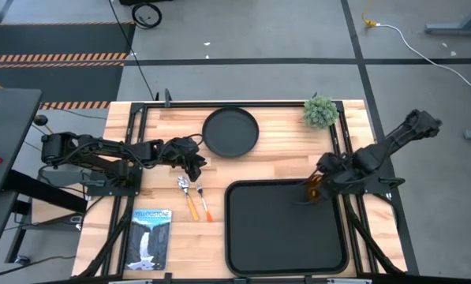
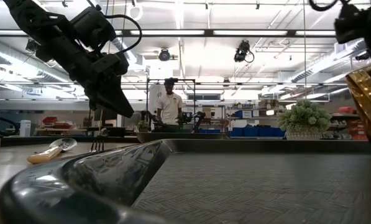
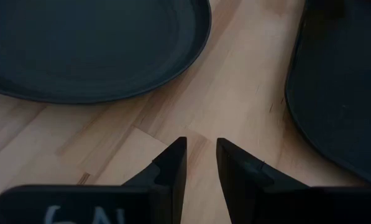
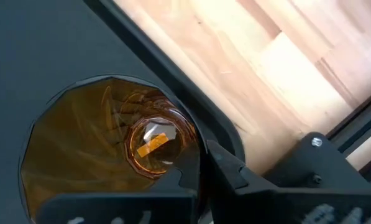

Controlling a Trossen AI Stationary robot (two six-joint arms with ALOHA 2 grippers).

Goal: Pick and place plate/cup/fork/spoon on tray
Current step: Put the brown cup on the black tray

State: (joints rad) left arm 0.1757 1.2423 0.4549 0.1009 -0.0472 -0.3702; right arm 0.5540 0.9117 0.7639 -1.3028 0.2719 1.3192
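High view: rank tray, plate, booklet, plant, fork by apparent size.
1. tray
2. plate
3. booklet
4. plant
5. fork
Plate and booklet look close in area, so their order is unsure.

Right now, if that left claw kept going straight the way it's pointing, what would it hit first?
Probably bare table. The left gripper, fingers slightly apart and holding nothing, aims at the wooden gap between the plate and the tray. Both lie close beside that line, so depth leaves some doubt.
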